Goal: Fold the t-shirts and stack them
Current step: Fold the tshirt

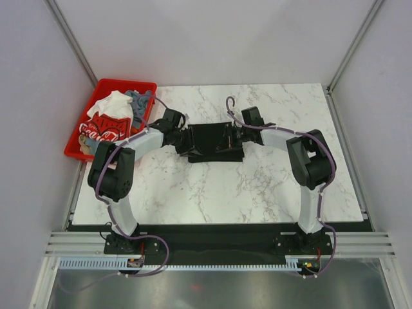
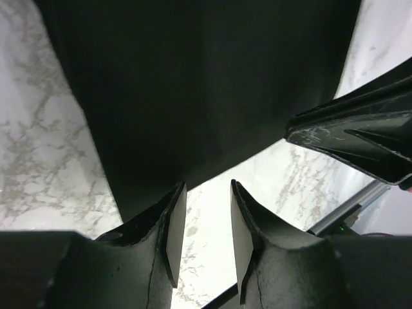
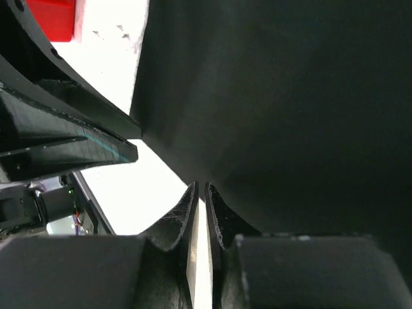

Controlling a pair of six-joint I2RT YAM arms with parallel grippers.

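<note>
A: Left gripper [image 2: 206, 187]: jaws apart, bare marble in the gap, nothing held. Right gripper [image 3: 200, 185]?

B: Jaws drawn almost together, only a thin bright slit between. Cloth pinched at the tips or not: impossible to tell.

A: Lie of the black t-shirt [image 1: 215, 143]?

B: Flat on the table [image 1: 212, 193], near the middle, slightly toward the far side. Folded to a broad band, long axis left to right, long edges roughly parallel to the table's far edge. Neck end not discernible.

A: Edges and free room?

B: Bare marble on every side, most toward the near edge and the right. Less on the left, toward the red bin [image 1: 106, 85] at the far-left corner.

A: Position relative to the grippers?

B: Between the two, one at each short end, fingertips at the cloth's edge. Well apart, heaped in the bin: white t-shirt [image 1: 114, 104], red Coca-Cola t-shirt [image 1: 103, 127], grey-blue t-shirt [image 1: 138, 100].
</note>
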